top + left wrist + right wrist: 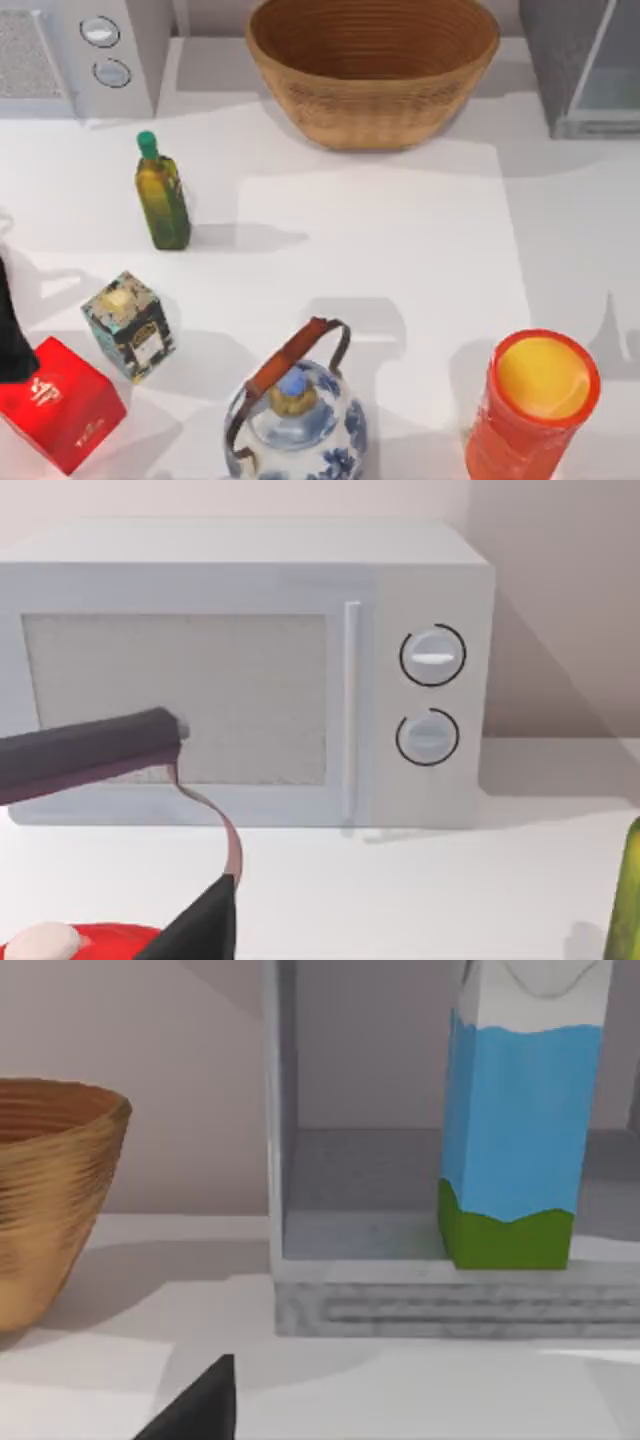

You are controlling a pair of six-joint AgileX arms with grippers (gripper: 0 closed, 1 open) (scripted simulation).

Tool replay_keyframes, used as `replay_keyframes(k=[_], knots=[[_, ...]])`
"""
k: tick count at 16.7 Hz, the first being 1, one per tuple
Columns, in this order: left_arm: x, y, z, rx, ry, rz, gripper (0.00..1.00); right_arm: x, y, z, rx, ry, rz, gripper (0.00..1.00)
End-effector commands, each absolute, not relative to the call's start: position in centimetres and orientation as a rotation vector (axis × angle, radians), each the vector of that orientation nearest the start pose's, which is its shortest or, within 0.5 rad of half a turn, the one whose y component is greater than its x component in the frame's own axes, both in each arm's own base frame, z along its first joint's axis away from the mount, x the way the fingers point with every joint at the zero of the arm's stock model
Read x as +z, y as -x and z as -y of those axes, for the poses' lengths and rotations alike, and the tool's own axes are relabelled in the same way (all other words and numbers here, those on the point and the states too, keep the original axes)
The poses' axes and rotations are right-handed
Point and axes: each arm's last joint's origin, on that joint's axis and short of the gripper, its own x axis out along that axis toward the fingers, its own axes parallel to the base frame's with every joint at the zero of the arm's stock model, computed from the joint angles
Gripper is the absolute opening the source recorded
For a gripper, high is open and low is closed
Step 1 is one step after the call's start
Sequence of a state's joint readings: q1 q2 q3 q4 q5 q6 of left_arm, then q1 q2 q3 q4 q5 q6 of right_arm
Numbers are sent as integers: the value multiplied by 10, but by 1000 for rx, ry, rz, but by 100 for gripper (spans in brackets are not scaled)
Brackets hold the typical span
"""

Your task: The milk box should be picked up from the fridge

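At the table's (400,230) near edge in the top view stand a red box (58,402) at the left, a blue-and-white teapot (296,422) with a brown handle in the middle, and an orange cup (532,408) at the right. The left arm (12,330) shows as a dark shape at the left edge, just above the red box; whether its gripper is released or clenched cannot be told. Just beyond the red box sits a small patterned box (129,325), and farther back an oil bottle (161,195) with a green cap. At the far edge a microwave (85,55) with two dials fills the left corner, a wicker basket (372,65) the middle, and the fridge (585,65) the right corner. In the right wrist view the milk box (518,1120) stands upright inside the open fridge (450,1300), on its floor close to the front lip. A dark tip of the right gripper (200,1405) shows low in that view, short of the fridge and apart from the carton; its state cannot be told.
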State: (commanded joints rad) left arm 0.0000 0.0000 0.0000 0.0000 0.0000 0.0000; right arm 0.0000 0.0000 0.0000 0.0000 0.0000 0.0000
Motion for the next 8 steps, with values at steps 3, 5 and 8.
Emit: replay_keyframes(k=[3, 5, 8], knots=[[160, -106, 1, 0, 0, 0, 100, 161, -106, 2, 0, 0, 1, 100], [160, -106, 1, 0, 0, 0, 100, 164, -109, 3, -2, 1, 7, 100], [160, -106, 1, 0, 0, 0, 100, 171, -119, 8, -5, 4, 22, 100]])
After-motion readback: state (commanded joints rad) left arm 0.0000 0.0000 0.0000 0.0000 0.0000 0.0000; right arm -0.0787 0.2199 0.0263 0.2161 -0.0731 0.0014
